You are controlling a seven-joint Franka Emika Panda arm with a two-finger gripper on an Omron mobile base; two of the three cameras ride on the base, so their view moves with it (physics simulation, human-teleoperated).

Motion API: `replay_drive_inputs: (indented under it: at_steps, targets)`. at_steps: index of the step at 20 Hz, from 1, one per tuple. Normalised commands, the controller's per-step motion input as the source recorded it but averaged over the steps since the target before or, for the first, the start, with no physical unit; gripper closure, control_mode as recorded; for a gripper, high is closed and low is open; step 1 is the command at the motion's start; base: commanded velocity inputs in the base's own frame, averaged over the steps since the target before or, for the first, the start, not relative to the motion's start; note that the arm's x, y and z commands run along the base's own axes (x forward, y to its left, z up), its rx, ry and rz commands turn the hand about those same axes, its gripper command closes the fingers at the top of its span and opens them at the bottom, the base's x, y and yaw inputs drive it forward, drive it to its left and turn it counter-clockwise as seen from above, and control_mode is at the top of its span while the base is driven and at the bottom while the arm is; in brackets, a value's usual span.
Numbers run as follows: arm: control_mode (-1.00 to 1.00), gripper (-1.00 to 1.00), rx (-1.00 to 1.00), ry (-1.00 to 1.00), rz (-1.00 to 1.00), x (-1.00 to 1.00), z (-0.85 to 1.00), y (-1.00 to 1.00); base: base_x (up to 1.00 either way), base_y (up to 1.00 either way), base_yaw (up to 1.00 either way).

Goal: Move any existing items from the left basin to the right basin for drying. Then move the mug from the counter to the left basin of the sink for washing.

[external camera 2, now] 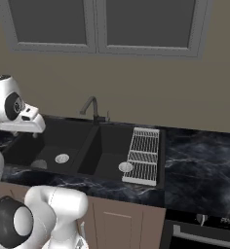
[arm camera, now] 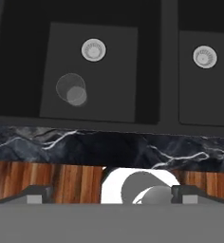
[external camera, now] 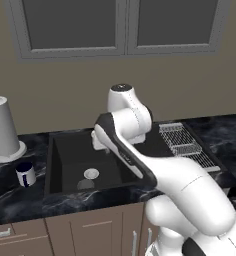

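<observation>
A matt black finish is shown by the sink (external camera: 57, 165). The counter (external camera 2: 200, 168) is rendered as glossy black marble with white veins. Plain brown is seen on the cabinets (arm camera: 47, 178). The drying rack (external camera 2: 143, 155) appears as pale metal wire.

Base views flank the sink (external camera: 65, 165); hand view looks down.

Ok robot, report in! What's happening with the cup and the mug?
Gripper open, empty. Grey cup sits in left basin near drain. Mug waits on counter. Nothing blocking.
</observation>
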Motion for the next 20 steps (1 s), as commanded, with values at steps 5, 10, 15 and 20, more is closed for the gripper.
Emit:
replay_drive_inputs:
  at_steps: [5, 10, 15, 20]
  targets:
    - [-1.0, -1.0, 0.0, 0.21, -0.03, 0.13, -0.83, 0.26, 0.0, 0.0, 0.0]
    - [-1.0, -1.0, 0.0, 0.07, 0.0, 0.33, -0.94, 0.03, 0.0, 0.0, 0.0]
    - [-1.0, -1.0, 0.01, 0.0, 0.02, 0.7, -0.71, 0.01, 0.0, 0.0, 0.0]
    - [-1.0, -1.0, 0.02, 0.0, 0.12, 0.62, -0.37, 0.09, 0.0, 0.0, 0.0]
